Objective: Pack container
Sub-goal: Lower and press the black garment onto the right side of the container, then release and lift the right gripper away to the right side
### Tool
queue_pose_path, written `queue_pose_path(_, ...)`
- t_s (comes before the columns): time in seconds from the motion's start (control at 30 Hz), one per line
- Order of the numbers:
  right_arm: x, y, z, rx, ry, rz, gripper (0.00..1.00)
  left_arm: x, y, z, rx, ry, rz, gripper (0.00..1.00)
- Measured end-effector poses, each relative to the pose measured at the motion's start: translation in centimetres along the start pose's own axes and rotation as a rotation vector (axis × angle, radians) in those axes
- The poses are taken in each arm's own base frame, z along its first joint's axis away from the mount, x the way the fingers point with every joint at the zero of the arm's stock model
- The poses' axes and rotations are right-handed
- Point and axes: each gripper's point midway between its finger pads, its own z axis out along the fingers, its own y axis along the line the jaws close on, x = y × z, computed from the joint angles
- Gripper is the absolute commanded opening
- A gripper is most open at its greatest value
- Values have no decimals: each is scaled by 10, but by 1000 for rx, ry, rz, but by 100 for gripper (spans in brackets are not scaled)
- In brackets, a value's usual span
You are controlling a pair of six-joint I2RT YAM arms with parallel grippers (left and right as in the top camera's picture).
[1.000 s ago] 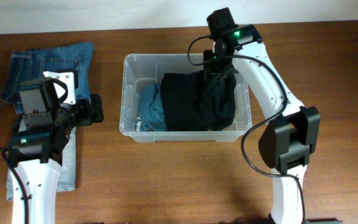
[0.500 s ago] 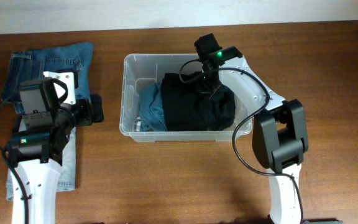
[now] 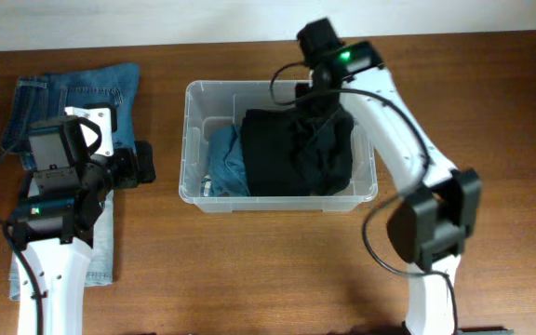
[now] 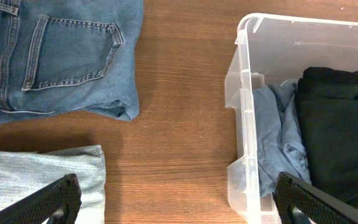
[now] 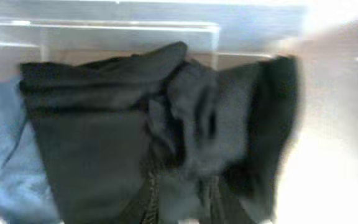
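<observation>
Container (image 3: 186, 140) stood mid-table (image 3: 249, 270), long side toward the arms. It was part filled: a black garment (image 3: 287, 158) took the middle and right of the bin, and a light blue garment (image 3: 223, 166) was bunched against the left wall.

Right gripper (image 3: 316, 104) was down at the far edge of the black garment, just inside the back rim. The wrist view was blurred, showing dark cloth filling the middle of the frame with the fingers only as dim shapes against it. The jaws stood slightly apart; cannot tell whether any cloth was pinched.

Left gripper (image 4: 178, 193) hung over bare wood between the container and the clothes on the left. Its jaws were spread wide and it held nothing.

Outside the bin: folded dark denim jeans (image 3: 77, 88) at the far left, and a pale denim piece (image 3: 100, 251) nearer the front, partly under the left arm.

Judgement: the step in hand was settling the black garment into the bin, and packing was roughly halfway.

Next move, as judged:
- The right arm must come away from the cloth without dragging it over the rim.
- The left arm must take one denim piece by a folded edge and lift it clear of the container's near wall.
- Free room looked scarce, so the denim would probably have to go on top.
</observation>
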Motion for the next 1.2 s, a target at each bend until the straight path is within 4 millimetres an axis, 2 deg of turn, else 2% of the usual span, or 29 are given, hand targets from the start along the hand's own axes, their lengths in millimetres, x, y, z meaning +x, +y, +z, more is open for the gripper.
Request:
queue_pose_path(0.1,16,-10,-35,27,24,1,20,0,0,0,0,0,0,99)
queue_pose_path(0.2,29,-17,-42,54,60,0,20,0,0,0,0,0,0,100)
queue_pose_path(0.3,40,-22,-24,81,104,-3,20,0,0,0,0,0,0,99)
queue_pose_path(0.37,46,-26,-6,94,123,-3,20,0,0,0,0,0,0,100)
queue_pose_path(0.43,51,-28,22,101,126,-4,20,0,0,0,0,0,0,100)
queue_pose_path(0.57,58,-33,55,116,121,-5,21,0,0,0,0,0,0,99)
queue_pose_path(0.63,60,-35,66,121,115,-5,21,0,0,0,0,0,0,99)
queue_pose_path(0.97,87,-56,86,158,194,13,21,0,0,0,0,0,0,99)
queue_pose_path(1.2,92,-58,88,162,204,13,20,0,0,0,0,0,0,100)
